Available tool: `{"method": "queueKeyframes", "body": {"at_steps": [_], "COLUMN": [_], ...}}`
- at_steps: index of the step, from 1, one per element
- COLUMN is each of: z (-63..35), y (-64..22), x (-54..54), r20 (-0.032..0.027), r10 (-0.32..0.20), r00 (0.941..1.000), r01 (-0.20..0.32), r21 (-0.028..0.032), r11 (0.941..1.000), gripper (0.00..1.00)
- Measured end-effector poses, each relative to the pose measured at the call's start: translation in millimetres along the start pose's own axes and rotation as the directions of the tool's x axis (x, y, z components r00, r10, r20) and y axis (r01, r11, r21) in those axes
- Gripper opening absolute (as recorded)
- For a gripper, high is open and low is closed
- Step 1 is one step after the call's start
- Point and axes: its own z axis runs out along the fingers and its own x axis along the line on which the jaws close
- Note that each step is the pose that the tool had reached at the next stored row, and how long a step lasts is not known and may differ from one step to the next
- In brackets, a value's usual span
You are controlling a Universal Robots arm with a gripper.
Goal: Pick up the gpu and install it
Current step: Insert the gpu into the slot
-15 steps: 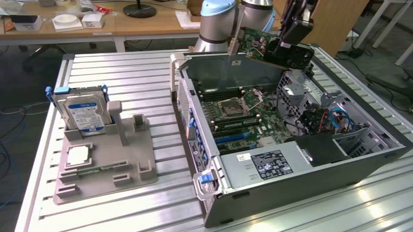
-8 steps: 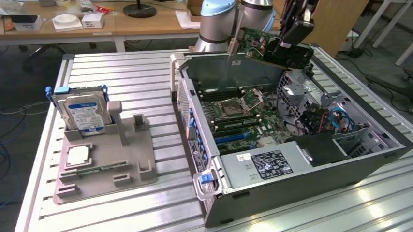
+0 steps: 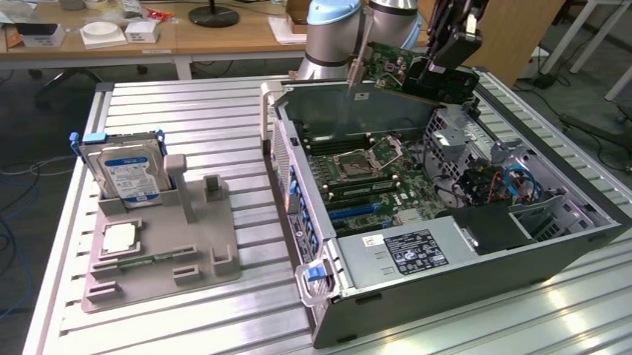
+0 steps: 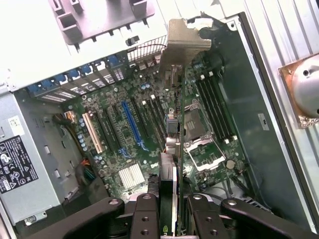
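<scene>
The gpu [image 3: 393, 66], a thin green card with a dark side and a silvery bracket, is gripped by the partly closed pincer [image 3: 433, 74], above the open computer case [image 3: 474, 296].

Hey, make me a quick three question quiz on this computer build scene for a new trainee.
1. Multiple choice: the arm's fingers are shut on A) a narrow memory stick, B) a thin green expansion card with a silvery bracket, C) a cable.
2. True or false: that card is already seated inside the open dark grey computer case.
3. Short answer: what stands upright in the grey plastic holder on the exterior view's left?
Key: 1 B. 2 False; it hangs above the case. 3 The silver hard drive with a blue-white label.
</scene>
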Motion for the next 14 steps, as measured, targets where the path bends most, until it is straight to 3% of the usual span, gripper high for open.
{"method": "queueKeyframes", "body": {"at_steps": [14], "z": [0.0], "y": [-0.3], "x": [0.7], "r20": [0.012], "r10": [-0.06], "r00": [0.9981], "r01": [0.061], "r21": [-0.0114], "r11": [0.9981], "gripper": [0.27]}}
